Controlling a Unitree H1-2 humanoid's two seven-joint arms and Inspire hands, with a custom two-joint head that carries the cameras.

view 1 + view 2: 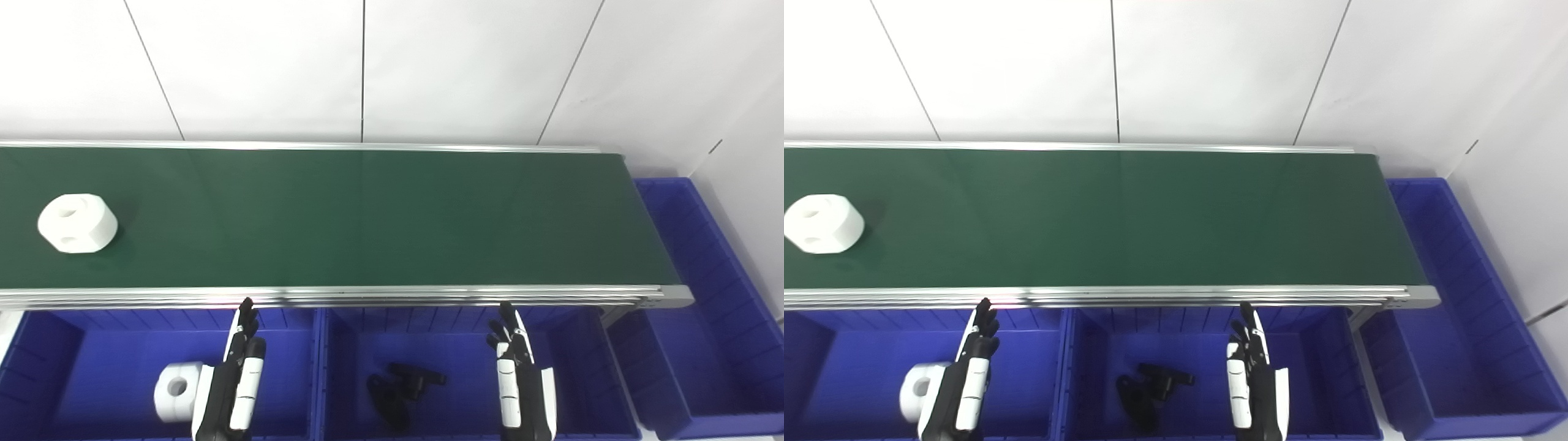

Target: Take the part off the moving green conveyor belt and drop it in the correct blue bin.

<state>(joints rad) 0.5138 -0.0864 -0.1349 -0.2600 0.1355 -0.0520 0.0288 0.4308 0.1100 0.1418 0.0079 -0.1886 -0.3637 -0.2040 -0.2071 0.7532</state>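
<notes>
A white chunky part with round holes (77, 223) lies on the green conveyor belt (367, 214) at its far left. My left hand (236, 380) is open and empty, fingers straight, held over the left blue bin (110, 324) just below the belt's near rail. My right hand (520, 380) is open and empty over the middle blue bin (453, 324). Both hands are well to the right of the part.
The left bin holds a white part (174, 391) like the one on the belt. The middle bin holds black parts (401, 386). A third blue bin (704, 294) stands past the belt's right end. A white wall runs behind the belt.
</notes>
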